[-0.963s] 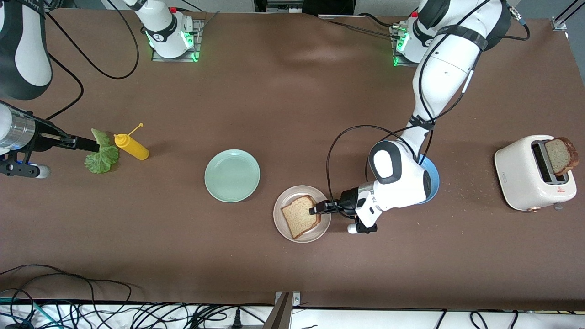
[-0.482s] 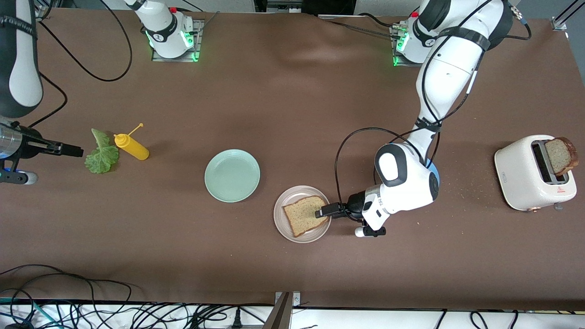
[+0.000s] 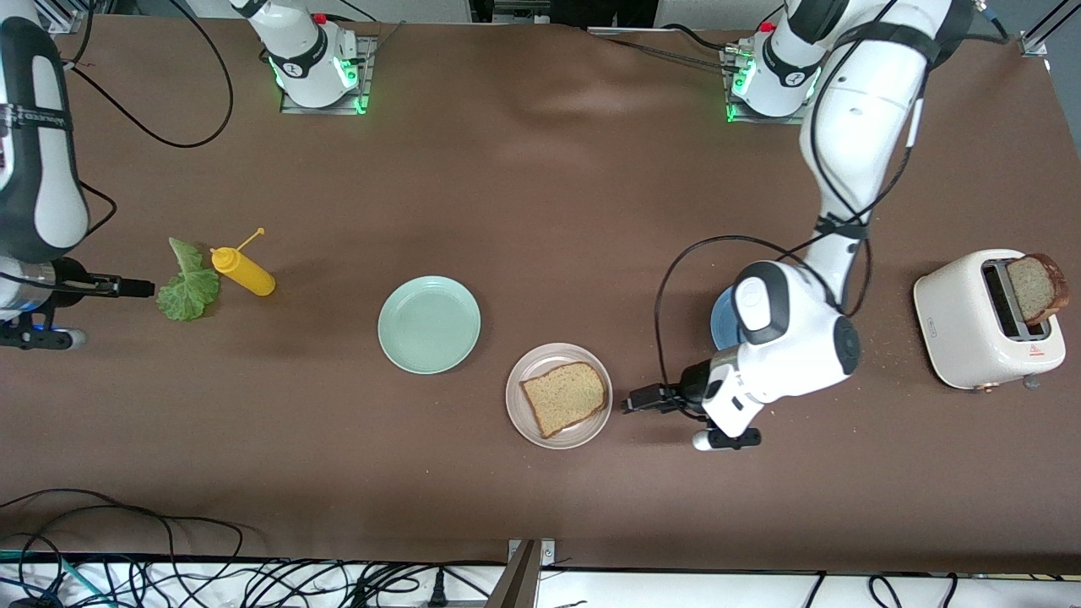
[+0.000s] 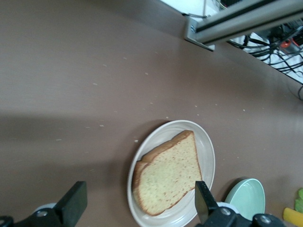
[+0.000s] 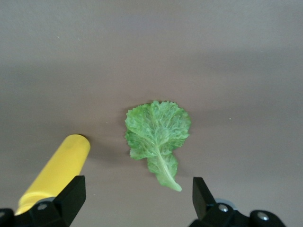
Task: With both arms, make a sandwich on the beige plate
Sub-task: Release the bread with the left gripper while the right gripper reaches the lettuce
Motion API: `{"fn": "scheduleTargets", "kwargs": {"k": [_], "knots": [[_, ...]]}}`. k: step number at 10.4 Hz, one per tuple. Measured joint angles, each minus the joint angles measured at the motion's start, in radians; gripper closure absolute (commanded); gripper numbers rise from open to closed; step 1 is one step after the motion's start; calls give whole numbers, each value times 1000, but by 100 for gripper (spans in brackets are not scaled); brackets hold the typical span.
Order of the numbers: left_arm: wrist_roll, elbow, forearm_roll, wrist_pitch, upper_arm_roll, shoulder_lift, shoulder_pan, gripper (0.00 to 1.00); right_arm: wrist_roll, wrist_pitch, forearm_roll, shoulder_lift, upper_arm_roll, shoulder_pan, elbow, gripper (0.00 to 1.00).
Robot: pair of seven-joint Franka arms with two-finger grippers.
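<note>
We have one bread slice (image 3: 564,399) lying flat on the beige plate (image 3: 519,414), and our left gripper (image 3: 632,404) hangs just beside the plate's rim toward the left arm's end of the table, fingers spread and holding nothing. Our right gripper (image 3: 145,289) sits close beside the lettuce leaf (image 3: 187,285), which lies on the bare table; its fingers are apart and empty too, with the leaf centred ahead of them in the right wrist view.

The step in hand, as we judge it, is fetching the lettuce. To do it well we should come down over the thicker stem end of the leaf, pinch lightly so it does not tear, and keep clear of the yellow mustard bottle (image 3: 244,272) lying just beside the leaf, away from our right gripper. Meanwhile our left arm should stay off the plate so the right can reach it.

The mint-green plate (image 3: 429,324) holds nothing. The blue plate (image 3: 723,321) is mostly hidden under our left arm, so we cannot tell its contents. The toaster (image 3: 980,325) holds a second slice (image 3: 1035,288), sticking up from its slot.
</note>
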Motion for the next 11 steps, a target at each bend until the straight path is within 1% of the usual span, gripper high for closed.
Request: {"fn": "scheduleTargets", "kwargs": {"k": [2,3,5,7,9,11], "knots": [[-33,0,107,-138,78,-60,17,0,-20,57,-2,-1,-12,0,-94,0],[-34,-1,142,-190,101,-78,34,0,-27,78,-3,-1,-15,0,-142,0],[-35,-2,241,-275,109,-94,84,0,-82,163,-5,-1,-41,0,-235,0],[-36,-1,356,-363,110,-114,127,0,-145,227,-6,0,-79,-1,-297,0],[-36,-1,460,-445,110,-146,161,0,-174,239,-14,6,-96,-1,-317,0],[-36,-1,541,-494,110,-166,170,0,-184,245,-17,32,-97,-1,-322,0]]}}
